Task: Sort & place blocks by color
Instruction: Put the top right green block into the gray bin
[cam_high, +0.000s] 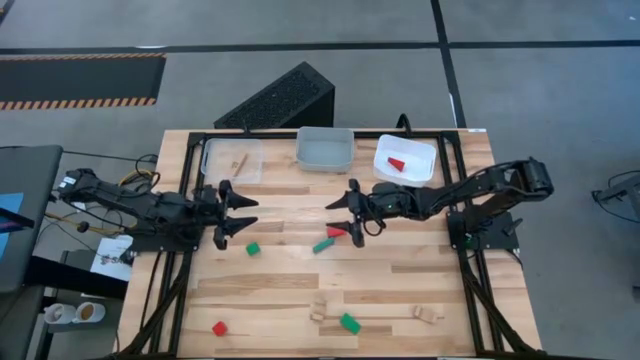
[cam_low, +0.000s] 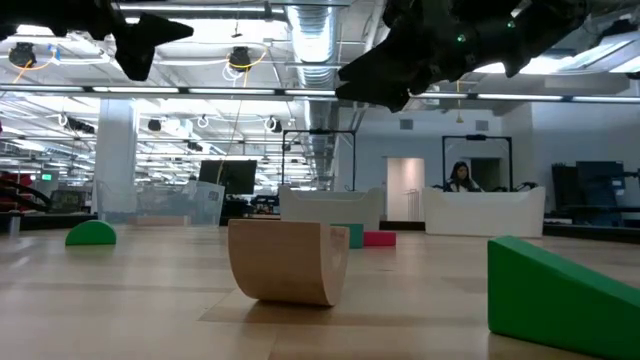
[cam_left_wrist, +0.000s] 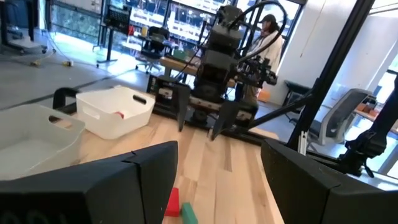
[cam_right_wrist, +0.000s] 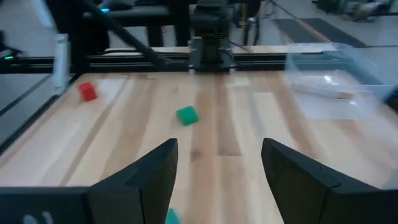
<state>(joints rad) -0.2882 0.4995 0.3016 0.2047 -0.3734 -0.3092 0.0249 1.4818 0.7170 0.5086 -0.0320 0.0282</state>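
From above, the left gripper (cam_high: 243, 213) sits at 9 o'clock with fingers spread and empty; a green block (cam_high: 253, 248) lies just below it; a red block (cam_high: 219, 328) is way down at 7 near the table (cam_high: 280, 290) edge; the right gripper (cam_high: 352, 212), also released, hangs by a red and green pair (cam_high: 328, 239) mid-table. Top view only: a wood piece (cam_high: 239, 163) in the left tray (cam_high: 231, 159) and a red wedge (cam_high: 397, 162) in the right tray (cam_high: 405, 158); the low view mostly catches a curved wood block (cam_low: 288, 260), with a green wedge (cam_low: 560, 290) cut off at the edge.

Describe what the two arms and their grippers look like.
Both arms are black, built of chunky jointed segments. The left gripper and right gripper each end in two dark, tapered, pointed fingers; close up these look flat-sided and angular, matte black. Thin cables gather at the left arm's base. A small green light shows on an arm in the low view.
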